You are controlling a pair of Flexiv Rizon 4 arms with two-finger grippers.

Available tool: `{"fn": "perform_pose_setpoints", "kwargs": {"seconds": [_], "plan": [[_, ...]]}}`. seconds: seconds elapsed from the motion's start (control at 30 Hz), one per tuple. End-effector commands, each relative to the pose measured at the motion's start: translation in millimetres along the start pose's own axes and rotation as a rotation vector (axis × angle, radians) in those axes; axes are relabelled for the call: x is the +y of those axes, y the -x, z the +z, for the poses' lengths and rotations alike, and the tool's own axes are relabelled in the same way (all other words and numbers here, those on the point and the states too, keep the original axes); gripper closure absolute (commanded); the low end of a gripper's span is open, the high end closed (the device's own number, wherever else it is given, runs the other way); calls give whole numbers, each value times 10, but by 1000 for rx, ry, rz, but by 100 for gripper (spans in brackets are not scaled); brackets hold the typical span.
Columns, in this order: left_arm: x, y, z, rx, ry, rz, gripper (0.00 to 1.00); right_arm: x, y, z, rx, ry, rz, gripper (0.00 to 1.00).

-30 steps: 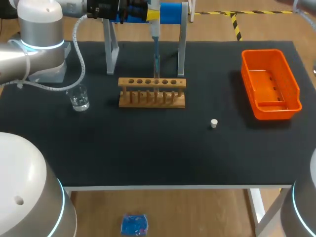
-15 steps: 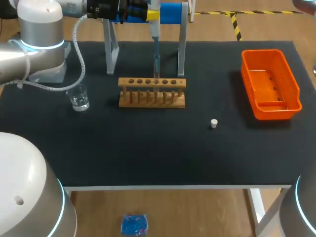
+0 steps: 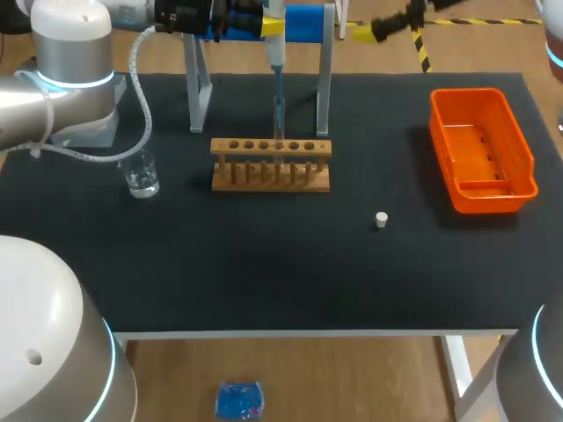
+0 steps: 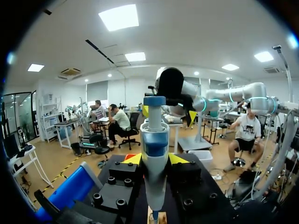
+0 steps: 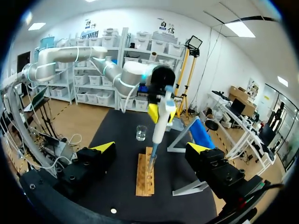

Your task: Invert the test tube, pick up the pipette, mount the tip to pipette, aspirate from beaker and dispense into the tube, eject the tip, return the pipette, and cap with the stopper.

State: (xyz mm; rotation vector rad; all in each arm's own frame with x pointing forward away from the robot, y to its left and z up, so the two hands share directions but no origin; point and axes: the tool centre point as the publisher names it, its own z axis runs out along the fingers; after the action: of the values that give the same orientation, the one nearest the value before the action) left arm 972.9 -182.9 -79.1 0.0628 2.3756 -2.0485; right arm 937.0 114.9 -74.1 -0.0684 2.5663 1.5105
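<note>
Your left gripper (image 4: 155,159) is clamped on the pipette (image 3: 275,53), whose tip reaches into the top of the tube in the wooden rack (image 3: 271,164). I judge this to be the dispense step. Your right gripper (image 5: 152,148) hangs released past the worktop's far edge. Next, hold the pipette in place while your open right gripper comes in towards it, then eject, probably over the orange bin (image 3: 482,149). The stopper (image 3: 381,220) waits near the rack.
</note>
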Motion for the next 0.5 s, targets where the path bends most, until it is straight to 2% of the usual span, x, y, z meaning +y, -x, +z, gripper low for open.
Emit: {"fn": "perform_pose_setpoints", "kwargs": {"seconds": [0.03, 0.2, 0.5], "plan": [[-8, -13, 0, -3, 1, 0, 100, -386, -55, 176, -18, 68, 13, 0], [-8, -13, 0, -3, 1, 0, 100, -703, -3, 409, -53, 78, -8, 0], [-8, -13, 0, -3, 1, 0, 100, -1145, 166, 829, -32, 143, 31, 0]]}}
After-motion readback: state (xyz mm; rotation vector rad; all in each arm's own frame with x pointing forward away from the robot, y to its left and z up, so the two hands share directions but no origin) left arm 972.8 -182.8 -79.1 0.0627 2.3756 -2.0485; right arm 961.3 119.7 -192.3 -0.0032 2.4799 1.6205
